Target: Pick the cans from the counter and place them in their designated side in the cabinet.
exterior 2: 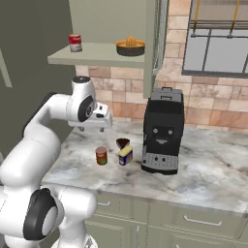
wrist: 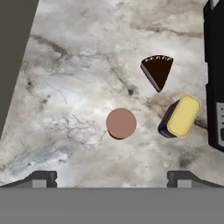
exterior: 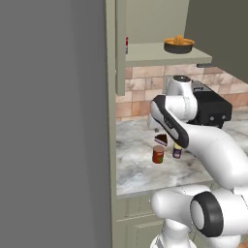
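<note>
A red can (exterior 2: 101,156) (exterior: 158,154) stands upright on the marble counter (exterior 2: 203,169). Just to its right is a dark blue can (exterior 2: 125,155) (exterior: 177,151) with a yellow top. In the hand view the red can (wrist: 121,123) appears as a round top below the centre, and the blue can (wrist: 180,116) leans to its right. My gripper (wrist: 113,177) (exterior 2: 91,127) hangs open above the red can, pointing down, with nothing between its fingers. The cabinet shelf (exterior 2: 97,54) sits above, its door open.
A dark cake slice (wrist: 158,71) (exterior 2: 123,143) lies behind the cans. A black coffee machine (exterior 2: 163,131) stands close on the right. On the shelf are a red-and-white can (exterior 2: 74,42) at the left and a dark citrus juicer with an orange top.
</note>
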